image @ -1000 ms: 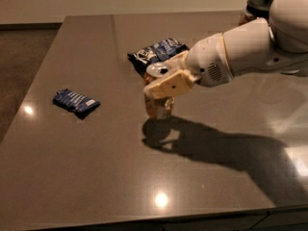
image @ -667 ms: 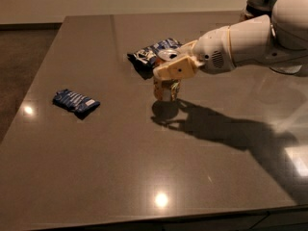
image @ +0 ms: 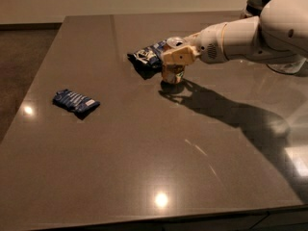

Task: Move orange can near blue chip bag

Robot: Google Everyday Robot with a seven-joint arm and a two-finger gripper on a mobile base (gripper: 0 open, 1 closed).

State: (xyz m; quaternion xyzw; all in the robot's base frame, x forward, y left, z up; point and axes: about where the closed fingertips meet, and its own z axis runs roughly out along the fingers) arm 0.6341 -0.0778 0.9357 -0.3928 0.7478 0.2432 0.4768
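The orange can (image: 172,75) is held upright just above the table, its silver top just showing above my fingers. My gripper (image: 175,60) is shut around the can's upper half, reaching in from the right on the white arm (image: 250,35). The blue chip bag (image: 146,58), dark and wrinkly with white print, lies directly left of the can, touching it or almost so.
A smaller flat blue packet (image: 75,101) lies at the left of the grey table (image: 144,153). A dark rounded object (image: 255,5) and a glassy item (image: 288,67) sit at the far right, partly behind the arm.
My gripper has carried the can away from the table's middle, farther back and right, up against the blue chip bag.
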